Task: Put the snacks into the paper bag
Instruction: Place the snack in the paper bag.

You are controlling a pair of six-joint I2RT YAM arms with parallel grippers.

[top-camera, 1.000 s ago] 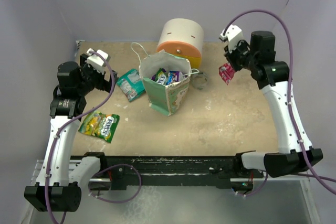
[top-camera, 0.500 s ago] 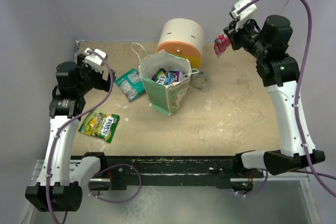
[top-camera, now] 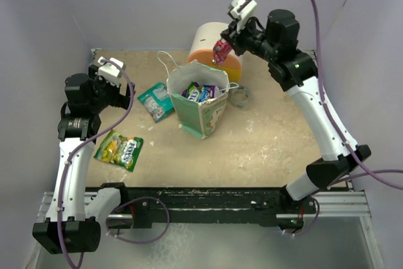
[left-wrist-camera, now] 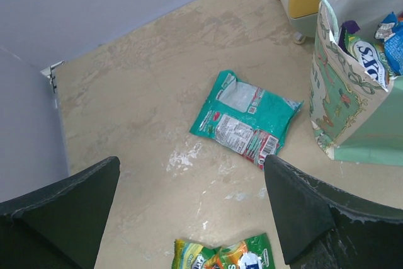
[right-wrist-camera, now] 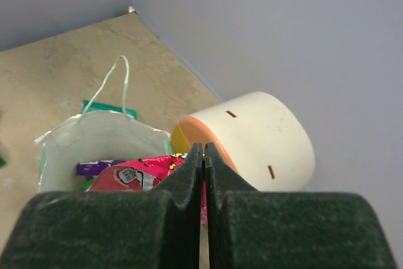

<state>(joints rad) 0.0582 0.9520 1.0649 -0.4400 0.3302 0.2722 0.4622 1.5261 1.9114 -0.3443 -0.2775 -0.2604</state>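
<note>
Now pinching a red packet (top-camera: 220, 52) in the right gripper (top-camera: 221, 48), top centre of the overhead frame.
Just up-right of the paper bag (top-camera: 200, 116), before the drawer unit (top-camera: 211, 36); left gripper (left-wrist-camera: 192, 162) spread wide above the teal packet (left-wrist-camera: 244, 118).

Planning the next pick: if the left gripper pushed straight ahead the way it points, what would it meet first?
Likely the teal packet lying flat, roughly centred ahead of the open left gripper; depth is unclear.

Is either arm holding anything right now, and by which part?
The right gripper is shut on a small shiny red-pink plastic snack packet, pinched at one end; the rest hangs free. The left gripper is open, holding nothing.
</note>
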